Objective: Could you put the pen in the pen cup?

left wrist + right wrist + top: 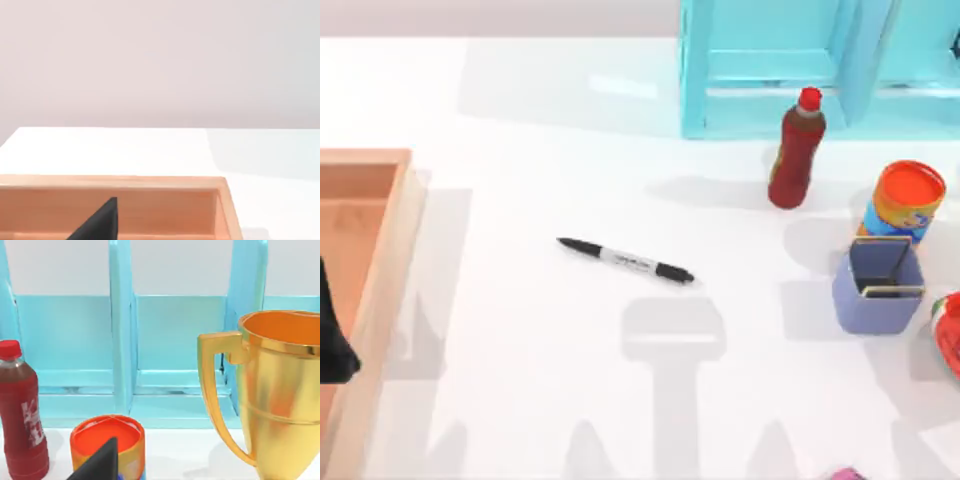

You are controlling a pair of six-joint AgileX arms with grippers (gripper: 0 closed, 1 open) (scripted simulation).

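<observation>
The pen (625, 261) lies flat on the white table, a little left of centre, black with a white middle and its pointed tip toward the left. The pen cup (878, 287), periwinkle and square-sided, stands upright at the right, well apart from the pen. My left gripper (332, 345) is a dark shape at the far left edge over the wooden tray (380, 300), far from the pen; a dark part of it shows in the left wrist view (100, 224). A dark part of my right gripper (100, 464) shows in front of the orange-lidded can (107, 437).
A red bottle (797, 150) and the orange-lidded can (905, 200) stand behind the pen cup. A light blue shelf (800, 70) fills the back right. A gold trophy (280, 395) stands near the right arm. A red object (950, 335) sits at the right edge.
</observation>
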